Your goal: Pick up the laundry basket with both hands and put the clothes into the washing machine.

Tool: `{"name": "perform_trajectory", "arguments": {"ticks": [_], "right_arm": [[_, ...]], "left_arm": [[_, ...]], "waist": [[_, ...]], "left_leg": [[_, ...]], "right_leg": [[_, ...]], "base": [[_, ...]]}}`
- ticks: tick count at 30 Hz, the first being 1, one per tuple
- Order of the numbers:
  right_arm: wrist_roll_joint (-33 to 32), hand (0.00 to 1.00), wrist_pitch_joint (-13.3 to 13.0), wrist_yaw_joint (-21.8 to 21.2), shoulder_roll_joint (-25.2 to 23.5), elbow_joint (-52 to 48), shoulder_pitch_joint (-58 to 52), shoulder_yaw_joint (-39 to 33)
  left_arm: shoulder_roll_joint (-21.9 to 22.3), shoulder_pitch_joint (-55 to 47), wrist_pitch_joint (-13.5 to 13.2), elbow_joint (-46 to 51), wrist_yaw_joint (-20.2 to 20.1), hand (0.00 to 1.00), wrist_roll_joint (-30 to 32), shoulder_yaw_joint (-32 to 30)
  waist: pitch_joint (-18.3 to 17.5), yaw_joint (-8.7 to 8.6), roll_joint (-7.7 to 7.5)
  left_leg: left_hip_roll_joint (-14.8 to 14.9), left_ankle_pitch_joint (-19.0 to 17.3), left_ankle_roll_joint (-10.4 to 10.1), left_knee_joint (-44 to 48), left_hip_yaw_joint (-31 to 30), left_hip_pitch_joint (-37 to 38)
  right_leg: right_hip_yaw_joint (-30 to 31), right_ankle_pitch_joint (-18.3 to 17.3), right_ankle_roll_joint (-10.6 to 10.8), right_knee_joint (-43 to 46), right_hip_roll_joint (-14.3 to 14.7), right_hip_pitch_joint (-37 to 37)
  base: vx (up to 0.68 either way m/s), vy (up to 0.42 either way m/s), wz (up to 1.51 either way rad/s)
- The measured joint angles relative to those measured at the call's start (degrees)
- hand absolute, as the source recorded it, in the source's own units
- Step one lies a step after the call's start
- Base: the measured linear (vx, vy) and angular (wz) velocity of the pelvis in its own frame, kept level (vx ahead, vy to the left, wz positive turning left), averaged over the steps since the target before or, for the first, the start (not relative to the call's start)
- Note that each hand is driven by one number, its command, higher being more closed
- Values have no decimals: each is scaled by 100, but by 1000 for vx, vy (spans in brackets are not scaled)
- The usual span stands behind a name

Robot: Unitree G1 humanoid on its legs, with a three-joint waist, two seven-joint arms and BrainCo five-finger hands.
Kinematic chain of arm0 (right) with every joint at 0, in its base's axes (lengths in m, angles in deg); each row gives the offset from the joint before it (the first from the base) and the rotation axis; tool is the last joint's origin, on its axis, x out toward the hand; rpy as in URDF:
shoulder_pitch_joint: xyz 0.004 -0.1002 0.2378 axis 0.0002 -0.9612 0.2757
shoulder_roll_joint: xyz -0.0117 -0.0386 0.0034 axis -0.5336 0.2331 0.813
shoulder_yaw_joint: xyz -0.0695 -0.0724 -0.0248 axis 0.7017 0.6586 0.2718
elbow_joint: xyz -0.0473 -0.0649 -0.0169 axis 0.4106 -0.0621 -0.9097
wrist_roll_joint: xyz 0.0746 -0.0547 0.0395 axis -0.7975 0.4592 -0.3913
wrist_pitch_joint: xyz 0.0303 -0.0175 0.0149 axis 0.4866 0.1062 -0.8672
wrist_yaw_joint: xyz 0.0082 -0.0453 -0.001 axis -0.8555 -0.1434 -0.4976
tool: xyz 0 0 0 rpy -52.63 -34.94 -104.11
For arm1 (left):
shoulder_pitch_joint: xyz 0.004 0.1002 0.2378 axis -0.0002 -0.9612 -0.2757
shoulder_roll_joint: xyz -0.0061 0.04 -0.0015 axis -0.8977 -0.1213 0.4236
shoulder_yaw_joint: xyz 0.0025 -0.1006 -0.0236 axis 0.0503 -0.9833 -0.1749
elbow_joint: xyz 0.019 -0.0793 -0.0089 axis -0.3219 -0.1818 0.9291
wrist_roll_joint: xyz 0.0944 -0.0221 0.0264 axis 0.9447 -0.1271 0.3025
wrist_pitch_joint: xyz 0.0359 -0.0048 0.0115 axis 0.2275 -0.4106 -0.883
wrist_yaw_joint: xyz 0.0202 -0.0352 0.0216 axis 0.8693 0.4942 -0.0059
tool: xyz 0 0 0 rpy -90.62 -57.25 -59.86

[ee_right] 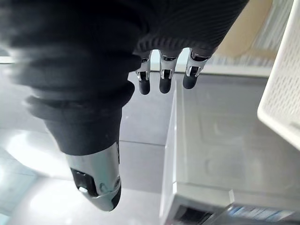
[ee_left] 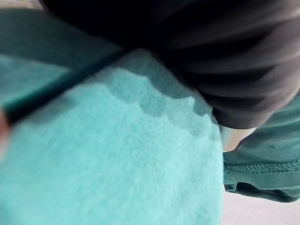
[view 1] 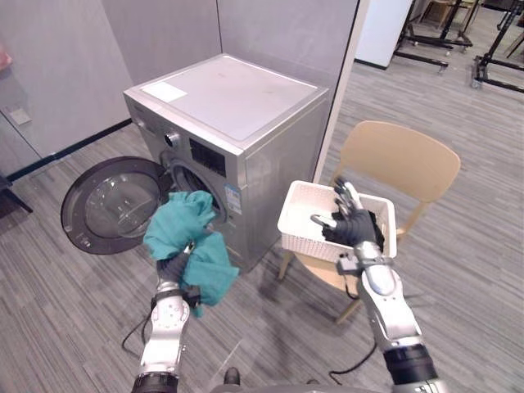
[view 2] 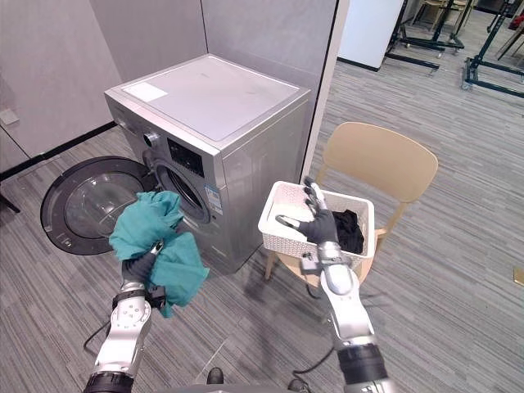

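Washing machine (view 1: 237, 106): grey front-loader, its round door (view 1: 110, 205) wide open beside the drum mouth (view 1: 195, 182).
Teal cloth (view 1: 184, 221): bunched in the air directly in front of the washing machine's drum mouth, no longer inside.
Left hand (view 1: 174, 266): raised under the cloth and buried in it; it is clamped on the cloth.
Basket (view 1: 301, 236): white, resting on a tan chair (view 1: 401, 160) just beside the washing machine, a dark garment (view 2: 348, 229) inside.
Right hand (view 1: 352, 225): spread wide, holding nothing, over the basket.
Step in hand: unloading, apparently one piece at a time.
Next move: likely a carry across to the basket, then a release well inside so that no cloth trails over the rim.
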Motion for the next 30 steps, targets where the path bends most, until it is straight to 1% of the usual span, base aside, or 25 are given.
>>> {"name": "perform_trajectory", "arguments": {"ticks": [2, 5, 7, 8, 9, 10, 11, 12, 13, 14, 15, 16, 18, 19, 20, 21, 22, 23, 24, 25, 26, 27, 28, 29, 30], "right_arm": [[226, 0, 123, 5, 6, 691, -308, -348], [425, 0, 186, 15, 5, 1436, -514, -486], [545, 0, 238, 73, -8, 2138, -522, -522], [566, 0, 256, 117, -24, 2266, -521, -521], [583, 0, 318, 165, -79, 2468, -514, -517], [586, 0, 348, 205, -146, 2692, -492, -517], [586, 0, 350, 241, -163, 2794, -492, -516], [589, 0, 353, 276, -141, 2960, -476, -517], [593, 0, 402, 302, -137, 3095, -404, -520], [593, 0, 442, 332, -138, 3150, -377, -516], [592, 0, 455, 375, -163, 3231, -352, -513], [592, 0, 459, 394, -229, 3304, -262, -508], [591, 0, 456, 398, -327, 3450, 2, -462], [591, 0, 454, 397, -377, 3510, 185, -439], [592, 0, 446, 396, -391, 3510, 236, -425], [595, 0, 451, 397, -391, 3503, 234, -423], [599, 0, 475, 398, -372, 3479, 208, -400], [594, 0, 479, 402, -383, 3482, 162, -315], [593, 0, 478, 398, -404, 3485, 129, -253], [590, 0, 476, 392, -466, 3483, 98, -161], [589, 0, 475, 395, -502, 3481, 93, -67], [589, 0, 473, 393, -502, 3481, 82, -47], [589, 0, 463, 397, -485, 3476, 31, -61], [588, 0, 476, 397, -470, 3501, -10, -60], [586, 0, 486, 397, -469, 3509, -32, -67]], "left_arm": [[2, -208, 13, -408, -105, 100, 0, -250], [9, -402, 87, -809, -228, 100, 0, -518], [35, -483, 90, -972, -309, 100, -9, -577], [62, -488, 90, -972, -308, 100, -15, -579], [106, -499, 94, -973, -307, 100, -22, -579], [156, -519, 124, -984, -309, 100, -26, -574], [198, -515, 130, -994, -310, 100, -26, -570], [306, -471, 129, -1044, -303, 100, -27, -564], [363, -472, 137, -1168, -297, 100, -29, -530], [374, -480, 143, -1266, -294, 100, -29, -452], [375, -469, 144, -1326, -293, 100, -29, -423], [354, -435, 145, -1355, -281, 100, -32, -354], [277, -378, 124, -1416, -276, 100, -33, -279], [249, -300, 124, -1510, -279, 100, -33, -248], [258, -316, 125, -1512, -280, 100, -34, -221], [272, -328, 128, -1523, -285, 100, -34, -185], [272, -352, 134, -1524, -286, 100, -39, -57], [226, -343, 137, -1513, -281, 100, -38, 19], [174, -310, 139, -1512, -278, 100, -38, 41], [61, -270, 138, -1479, -273, 100, -37, 50], [-28, -240, 135, -1471, -264, 100, -39, 37], [-75, -214, 134, -1471, -261, 100, -40, 43], [-149, -132, 133, -1473, -261, 100, -63, 52], [-153, -12, 128, -1483, -259, 100, -81, 46], [-152, 74, 128, -1497, -255, 100, -84, 46]], "waist": [[5, -4, 11], [66, 6, 32], [284, 28, 41], [331, 38, 34], [383, 45, -10], [414, 42, -76], [418, 23, -117], [478, 60, -177], [469, 39, -78], [488, 27, -13], [494, 24, -11], [518, 32, -49], [620, 46, -224], [701, 57, -361], [755, 56, -441], [757, 52, -450], [771, 23, -423], [816, 9, -353], [865, -1, -286], [884, -99, -332], [919, -221, -369], [934, -289, -396], [950, -375, -421], [1012, -457, -456], [1072, -511, -465]], "left_leg": [[-26, 15, 2, 1, -180, -74], [-66, 32, 0, 5, -432, -106], [-156, 87, 0, 44, -786, -289], [-185, 120, 28, 58, -864, -363], [-238, -7, 242, 147, -758, -590], [-242, -291, 762, 176, -140, -742], [-228, -396, 923, 199, 235, -757], [-113, -353, 921, 224, 1174, -828], [69, -96, 951, 344, 1976, -885], [150, 355, 821, 448, 2263, -892], [110, 373, 575, 455, 2276, -886], [-42, 348, 531, 453, 2190, -890], [-225, 294, 548, 458, 2033, -908], [-353, -8, 557, 659, 1985, -952], [-415, -290, 613, 863, 1913, -950], [-447, -416, 631, 987, 1877, -938], [-493, -665, 663, 1187, 1809, -848], [-442, -865, 718, 1324, 1734, -709], [-415, -962, 715, 1350, 1671, -639], [-405, -1041, 734, 1283, 1532, -424], [-431, -1095, 728, 1167, 1426, -182], [-452, -1122, 718, 1114, 1385, -78], [-493, -1191, 723, 1062, 1288, 71], [-548, -1276, 710, 1041, 1163, 214], [-564, -1315, 681, 1037, 1090, 309]], "right_leg": [[-169, -59, 21, 5, -24, 31], [-430, -166, 50, 65, -74, 120], [-883, -498, 128, 485, -262, 90], [-1029, -594, 136, 611, -348, 52], [-1299, -792, 180, 937, -539, -93], [-1642, -898, 223, 1045, -711, -108], [-1792, -892, 216, 1034, -830, -96], [-2031, -904, 236, 1106, -1003, -111], [-2321, -924, 327, 1223, -1093, -51], [-2498, -955, 380, 1273, -1129, 60], [-2562, -965, 396, 1287, -1138, 125], [-2568, -958, 406, 1238, -1226, 220], [-2573, -915, 499, 1069, -1320, 374], [-2573, -943, 574, 1162, -1479, 454], [-2526, -983, 648, 1504, -1704, 439], [-2424, -993, 630, 1903, -1904, 357], [-1847, -819, 181, 3004, -2254, -30], [-795, -607, -175, 3990, -2224, -572], [-296, -775, -24, 4349, -2028, -829], [332, -1128, 133, 4835, -1571, -1216], [590, -1332, 111, 4894, -1196, -1528], [645, -1379, 89, 4823, -1029, -1703], [667, -1384, 87, 4504, -768, -2073], [643, -1317, 69, 3851, -559, -2319], [637, -1204, 78, 3387, -475, -2354]], "base": [[33, -2, 38], [39, -4, 52], [-33, -11, 100], [-76, 13, 119], [-14, 16, 137], [-4, 15, 148], [147, 74, 147], [201, 125, 131], [251, 141, 129], [177, 77, 104], [191, 87, 88], [234, 142, 82], [210, 141, 66], [186, 133, 37], [151, 123, 30], [190, 192, 20], [203, 216, 19], [248, 230, 20], [235, 122, 28], [261, 57, 44], [272, 49, 48], [288, 27, 49], [300, -3, 54], [313, -23, 67], [366, -71, 91]]}}
